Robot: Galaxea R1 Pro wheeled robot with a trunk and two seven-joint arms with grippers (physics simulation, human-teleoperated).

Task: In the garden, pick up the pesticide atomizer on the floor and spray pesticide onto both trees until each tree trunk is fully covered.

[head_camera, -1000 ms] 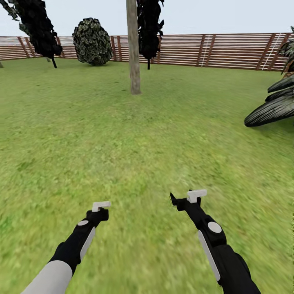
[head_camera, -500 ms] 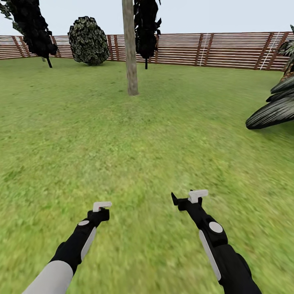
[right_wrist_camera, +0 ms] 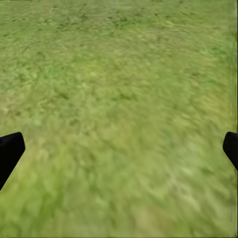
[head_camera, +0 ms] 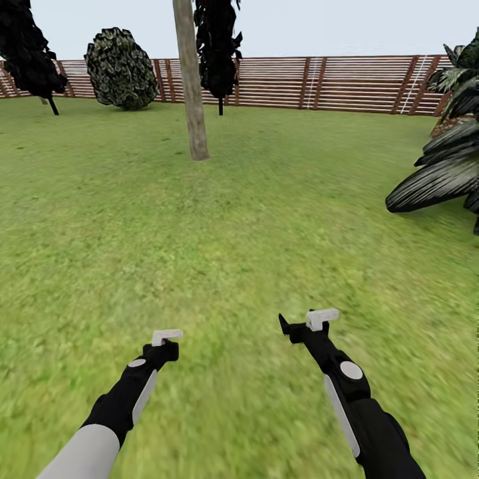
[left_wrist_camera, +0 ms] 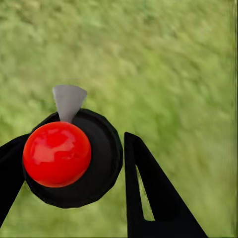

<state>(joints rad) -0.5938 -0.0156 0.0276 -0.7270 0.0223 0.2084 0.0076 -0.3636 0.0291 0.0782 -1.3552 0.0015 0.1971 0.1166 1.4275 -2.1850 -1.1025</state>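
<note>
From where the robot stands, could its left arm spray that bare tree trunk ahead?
Probably not yet. The left gripper holds the atomizer, but the tree trunk stands far off across open grass; nothing blocks the way.

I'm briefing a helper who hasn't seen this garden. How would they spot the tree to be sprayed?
Look along the brown slat fence at the far edge of the lawn. In front of it, left of centre, one tree trunk rises straight from the grass. Unlike the round bush and dark thin-stemmed trees behind it, it is thick, bare and grey-tan.

Fenced garden lawn (head_camera: 253, 219) with trees
</note>
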